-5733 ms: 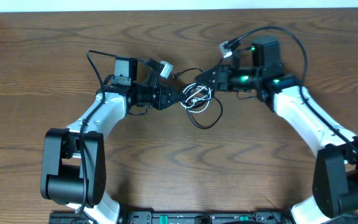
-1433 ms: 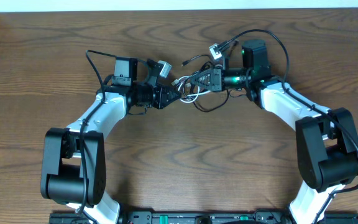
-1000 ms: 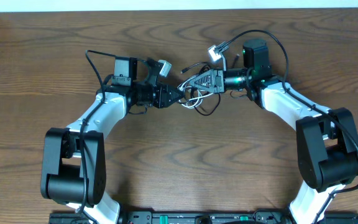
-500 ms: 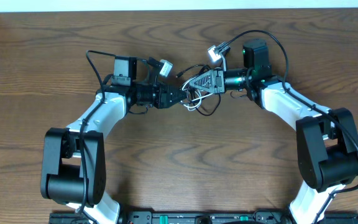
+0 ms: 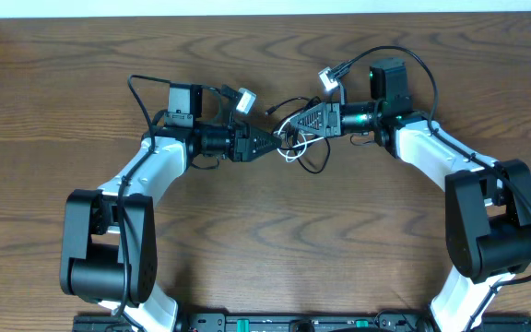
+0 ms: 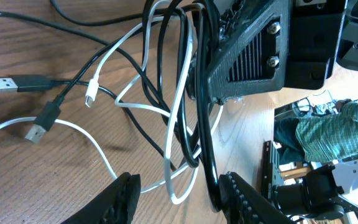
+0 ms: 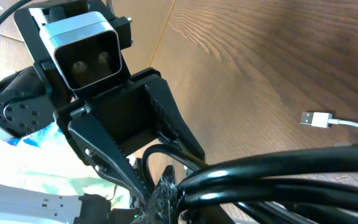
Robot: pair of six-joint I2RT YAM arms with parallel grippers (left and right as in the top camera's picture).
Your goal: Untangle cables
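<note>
Left gripper [image 5: 273,140] has widened, its jaws now apart around the cables [image 5: 290,146].
Right gripper [image 5: 290,129] stays clamped on black strands, crowding it above the wooden table [image 5: 265,240].

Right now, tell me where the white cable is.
In the overhead view the white cable lies mid-table, tangled with the black cables, directly between the left gripper and the right gripper.

Tangled cables [image 6: 199,130] and right gripper [image 5: 290,131] block left gripper [image 6: 178,188].

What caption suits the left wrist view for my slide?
Open left gripper faces tangled white and black cables hanging from the shut right gripper.
</note>
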